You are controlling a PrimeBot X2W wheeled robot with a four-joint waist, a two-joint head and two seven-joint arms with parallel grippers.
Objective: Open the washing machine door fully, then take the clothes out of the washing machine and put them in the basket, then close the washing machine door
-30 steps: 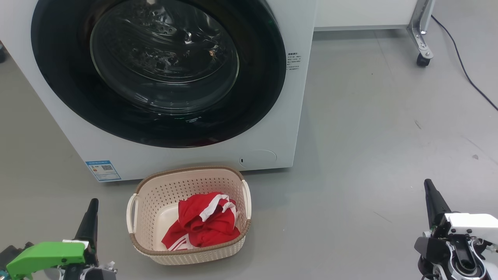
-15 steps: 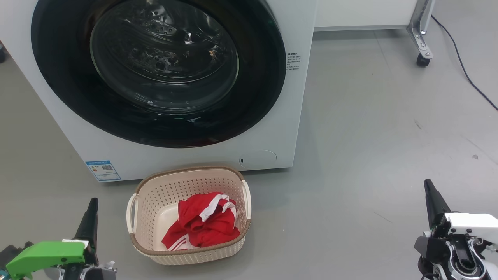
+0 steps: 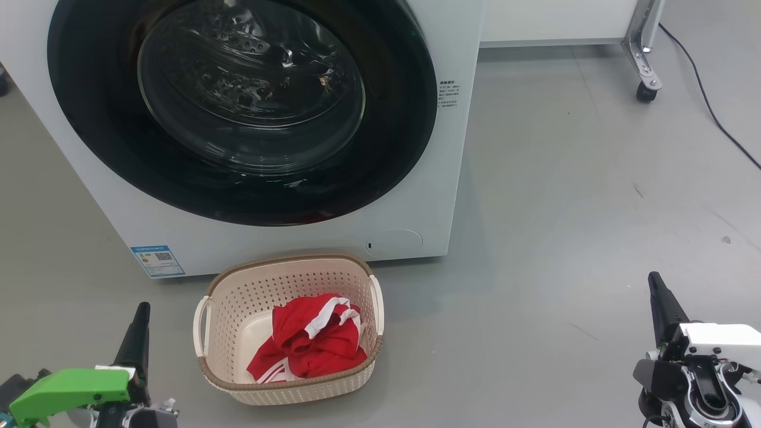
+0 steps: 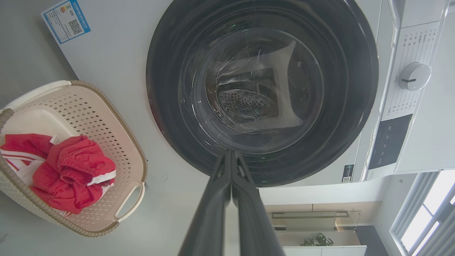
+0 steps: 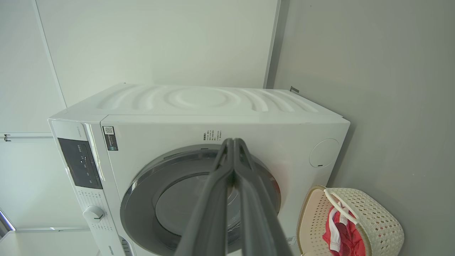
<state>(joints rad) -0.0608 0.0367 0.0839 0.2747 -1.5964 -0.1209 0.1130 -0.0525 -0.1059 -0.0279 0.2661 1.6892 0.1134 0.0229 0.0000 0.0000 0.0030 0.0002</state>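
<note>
Red clothes (image 3: 309, 345) all in basket (image 3: 285, 393), on the floor just before washing machine (image 3: 443, 190); washing machine door (image 3: 95, 131) looks flush. Risks? (K)
Latch unverifiable from here; a half-caught door could swing out. Left gripper (image 3: 142, 310) near the basket, right gripper (image 3: 654, 282) well apart, both pinched together, empty. A careless left sweep would tip it. (M)
Change against a second back? (K)
Practically none; right gripper shifted a hair. (M)
</note>
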